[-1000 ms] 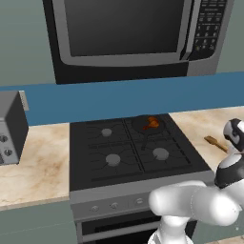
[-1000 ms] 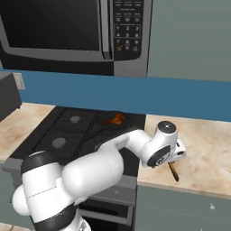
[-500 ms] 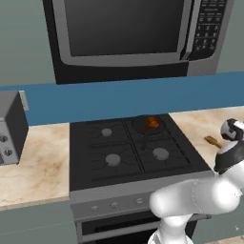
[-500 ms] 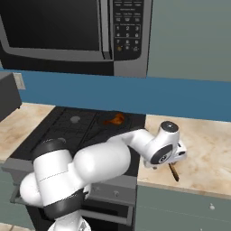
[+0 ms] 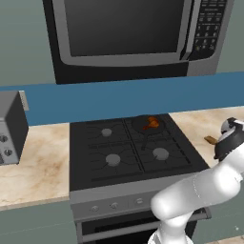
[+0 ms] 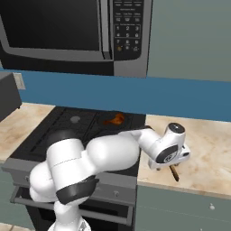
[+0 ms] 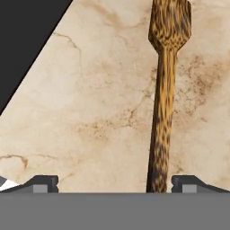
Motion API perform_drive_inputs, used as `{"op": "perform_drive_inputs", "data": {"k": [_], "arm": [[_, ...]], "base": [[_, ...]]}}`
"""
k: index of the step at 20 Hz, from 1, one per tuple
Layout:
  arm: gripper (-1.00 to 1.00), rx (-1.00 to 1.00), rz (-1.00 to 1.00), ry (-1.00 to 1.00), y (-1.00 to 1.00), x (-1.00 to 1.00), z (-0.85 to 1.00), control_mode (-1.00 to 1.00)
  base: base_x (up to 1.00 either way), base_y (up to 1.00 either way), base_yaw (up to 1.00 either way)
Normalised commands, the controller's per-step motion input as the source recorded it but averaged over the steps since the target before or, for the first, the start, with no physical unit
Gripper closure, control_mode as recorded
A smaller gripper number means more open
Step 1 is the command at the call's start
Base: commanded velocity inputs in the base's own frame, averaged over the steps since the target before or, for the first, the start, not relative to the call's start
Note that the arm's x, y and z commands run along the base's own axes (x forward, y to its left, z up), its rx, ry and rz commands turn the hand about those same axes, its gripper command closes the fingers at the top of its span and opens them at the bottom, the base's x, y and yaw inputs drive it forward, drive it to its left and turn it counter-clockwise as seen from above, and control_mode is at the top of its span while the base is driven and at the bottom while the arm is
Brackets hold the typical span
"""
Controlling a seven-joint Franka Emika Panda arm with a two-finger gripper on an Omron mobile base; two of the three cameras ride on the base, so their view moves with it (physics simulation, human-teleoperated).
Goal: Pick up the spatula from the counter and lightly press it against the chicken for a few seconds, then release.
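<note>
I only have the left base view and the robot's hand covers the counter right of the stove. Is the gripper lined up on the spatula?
Observer: Yes. In the hand view the brown wooden spatula lies flat on the beige marble counter. Its handle runs up between the two tips of the gripper.
Operator: Centred?
Observer: No. The handle sits close to the right-hand tip in that view, with a wide stretch of counter on the other side.
Operator: Gripped yet?
Observer: Not yet. The jaws stand wide open, and bare counter shows on both sides of the handle.
</note>
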Motion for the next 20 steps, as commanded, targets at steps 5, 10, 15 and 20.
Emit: {"op": "perform_drive_inputs", "data": {"k": [5, 10, 15, 20], "arm": [[-1.00, 0.03, 0.04, 0.03, -0.13, 0.13, -0.19, -1.00], [-1.00, 0.01, 0.03, 0.03, -0.06, 0.14, -0.21, -1.00], [-1.00, 0.01, 0.03, 0.03, -0.06, 0.13, -0.21, -1.00], [-1.00, 0.00, 0.02, 0.05, -0.03, 0.13, -0.25, -1.00]], "base": [[0.00, 0.00, 0.00], [0.00, 0.00, 0.00], [0.00, 0.00, 0.00], [0.00, 0.00, 0.00]]}}
